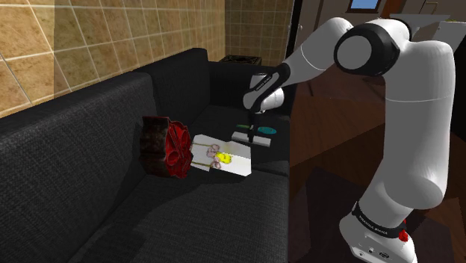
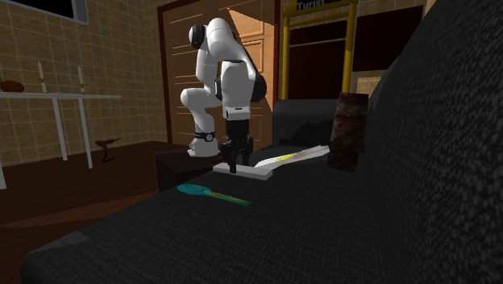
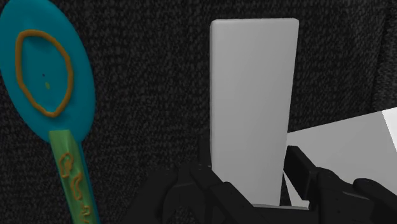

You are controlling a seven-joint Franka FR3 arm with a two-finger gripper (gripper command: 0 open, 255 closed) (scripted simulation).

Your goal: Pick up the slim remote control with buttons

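The slim remote control [image 3: 254,108], drawn as a plain, pale grey, flat oblong with square corners and a smooth, uniform face, is seen lying flat on the seat of the black fabric sofa [image 1: 89,179], close to the seat's front edge and well away from the backrest. In the wrist view its long sides run straight away from the all-black two-finger gripper [image 3: 248,162], and its near end is taken between the two fingers. The fingers are set narrowly apart, by just the width of the remote, and their pads appear to be pressed against its two long sides, so that it is clasped while it rests on the cushion. In the second exterior view the gripper [image 2: 234,165] is shown pointing straight down from the white arm onto the pale slab [image 2: 242,169]. A teal paddle-shaped object with a green handle and orange scribbles [image 3: 48,70] is laid on the seat on one side of the remote, apart from it and nearer the front edge [image 2: 211,194]. On the other side a flat white box [image 1: 224,158] decorated with yellow and pink flowers is placed just beside the remote; whether the two touch cannot be told. A dark red and brown bundle [image 1: 168,148] is propped against the backrest behind the box.
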